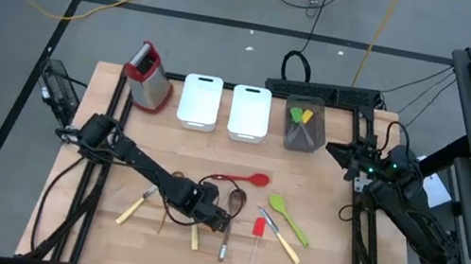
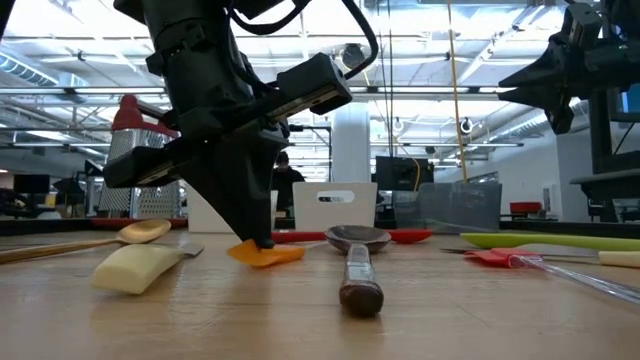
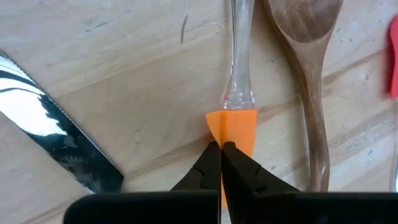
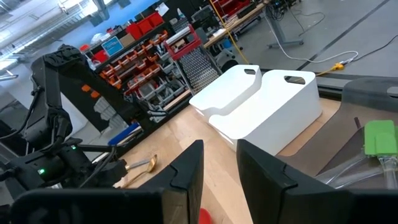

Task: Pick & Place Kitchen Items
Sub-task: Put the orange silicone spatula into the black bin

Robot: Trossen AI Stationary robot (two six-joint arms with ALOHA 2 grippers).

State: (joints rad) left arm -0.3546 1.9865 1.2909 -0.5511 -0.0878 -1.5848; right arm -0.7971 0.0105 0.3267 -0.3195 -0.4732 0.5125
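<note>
Orange spatula (image 3: 235, 127) pinched under left gripper (image 3: 221, 149), on table.

Matt pale wood tabletop (image 3: 124, 74), glossy mirror-metal knife blade (image 3: 56, 143), smooth brown wooden spoon (image 3: 311, 74), clear glossy plastic handle on matt orange spatula (image 3: 239, 127).

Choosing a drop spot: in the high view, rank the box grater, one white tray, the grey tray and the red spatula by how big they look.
1. White tray, largest.
2. Grey tray and box grater: these look alike, so I won't rank them.
3. Red spatula, smallest.

All sit on the table, seen from above at a slant.
</note>
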